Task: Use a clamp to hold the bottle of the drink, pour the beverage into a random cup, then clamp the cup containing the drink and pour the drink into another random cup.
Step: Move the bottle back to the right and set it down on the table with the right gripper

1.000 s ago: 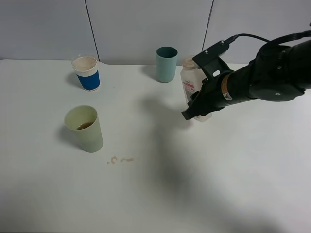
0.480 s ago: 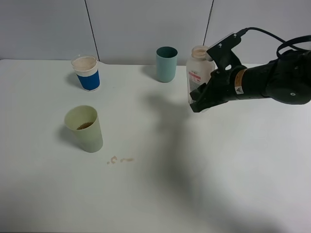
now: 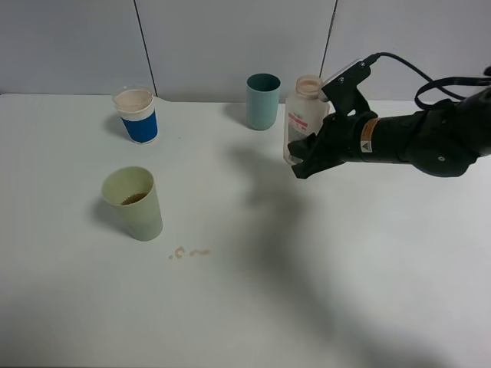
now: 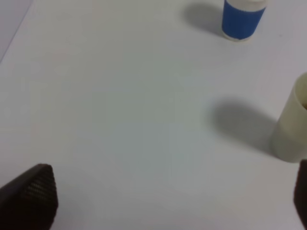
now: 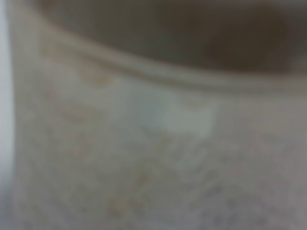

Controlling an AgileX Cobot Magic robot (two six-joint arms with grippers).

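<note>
1. The bottle is gripped low on its body by the closed right gripper, at the back of the table, just beside the teal cup and well apart from the other two cups.
2. A side grip is used, which is judged to leave the open mouth clear and to let the bottle be tipped by a turn of the wrist.
3. The bottle's long axis is held close to vertical, with the mouth up and the top leaning slightly toward the right arm; the red-and-white label is turned toward the high camera.
4. Whether the base rests on the table or is raised just above it cannot be told.
5. In the right wrist view only a blurred, very close stretch of the bottle's wall is shown, so nothing about its contents can be read.
6. Brown drink is seen at the bottom of the pale green cup, which stands upright, mouth up, near the front left; a few brown drops lie on the table just beside it.
7. The first pour is therefore judged done.
8. The blue-and-white cup stands upright behind the pale green cup, apart from it.
9. The left gripper is held wide open above bare table with nothing between its fingers, the pale green cup near one fingertip, presumably kept ready for that cup.
</note>
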